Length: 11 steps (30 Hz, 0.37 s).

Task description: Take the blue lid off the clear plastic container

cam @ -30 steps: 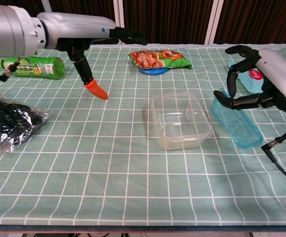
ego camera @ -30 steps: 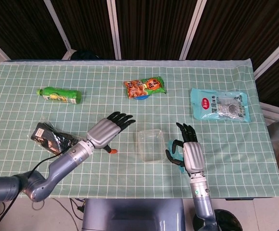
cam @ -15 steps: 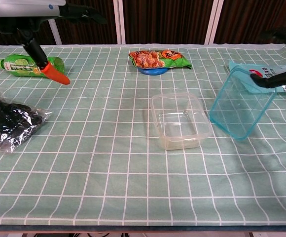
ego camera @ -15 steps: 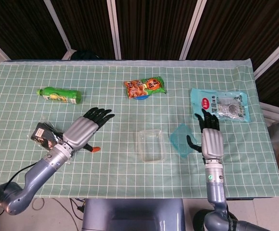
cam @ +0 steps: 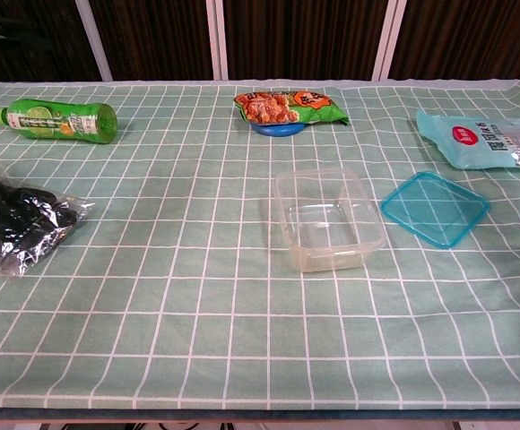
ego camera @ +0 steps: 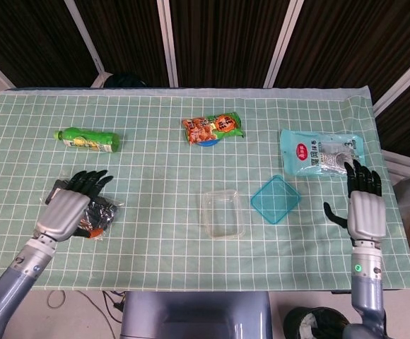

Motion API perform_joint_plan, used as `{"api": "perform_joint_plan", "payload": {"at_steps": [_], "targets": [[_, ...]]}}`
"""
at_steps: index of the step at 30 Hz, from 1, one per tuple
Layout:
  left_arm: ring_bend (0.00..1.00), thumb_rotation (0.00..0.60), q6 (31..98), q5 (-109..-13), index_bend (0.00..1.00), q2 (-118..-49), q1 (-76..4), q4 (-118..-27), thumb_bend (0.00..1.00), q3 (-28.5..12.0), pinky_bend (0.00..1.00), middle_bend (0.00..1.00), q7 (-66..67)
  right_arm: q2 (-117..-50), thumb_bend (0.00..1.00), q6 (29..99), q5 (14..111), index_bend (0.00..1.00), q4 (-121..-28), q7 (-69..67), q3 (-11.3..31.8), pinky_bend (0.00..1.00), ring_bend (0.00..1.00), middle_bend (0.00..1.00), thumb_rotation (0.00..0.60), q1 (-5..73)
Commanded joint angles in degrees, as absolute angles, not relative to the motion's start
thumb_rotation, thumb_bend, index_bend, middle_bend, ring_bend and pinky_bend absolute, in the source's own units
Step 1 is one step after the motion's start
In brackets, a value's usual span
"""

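So the blue lid (ego camera: 276,200) is off and lying flat on the tablecloth (ego camera: 155,148), just right of the clear plastic container (ego camera: 223,212), not touching it. The right hand (ego camera: 365,207) sits further right of the container, fingers spread, holding nothing. The left hand (ego camera: 68,209) is far left of it, also empty, over a black bag (cam: 22,224).

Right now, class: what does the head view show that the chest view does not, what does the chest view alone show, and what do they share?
Only the head view shows the left hand over the black packet and the right hand right of the blue lid, both empty. The chest view alone adds nothing clear. Both show the lid lying flat beside the clear plastic container, the green bottle and the snack bag.
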State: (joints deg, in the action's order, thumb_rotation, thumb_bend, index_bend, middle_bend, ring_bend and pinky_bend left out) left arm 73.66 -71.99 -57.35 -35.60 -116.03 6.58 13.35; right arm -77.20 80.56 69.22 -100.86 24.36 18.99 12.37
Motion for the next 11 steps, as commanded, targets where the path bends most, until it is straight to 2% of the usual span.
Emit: {"api": "perform_joint_plan", "payload": {"at_steps": [1,7,11], "targets": [[0.00,0.600,82.2,-76.6,0.00,-57.3,-27.6,-115.1,0.00,10.2,0.04,0.00,13.4,-70.2,0.30,81.6,76.6,0.00,-103.6,17.3,13.0,0.00,0.00,0.00,0.600,7.6],[0.00,0.600,92.5,-81.9,0.00,-59.3,-17.9,-109.6,0.00,12.5,0.03,0.00,13.5,-62.8,0.25,84.9,86.5,0.00,-104.1,11.0,6.9,0.00,0.00,0.00,0.600,3.5],[0.00,0.600,96.1,-82.7,0.00,-60.1,-13.9,-106.1,0.00,13.1,0.01,0.00,11.6,-59.4,0.24,86.1,89.5,0.00,-103.2,10.3,4.7,0.00,0.00,0.00,0.600,2.1]]}}
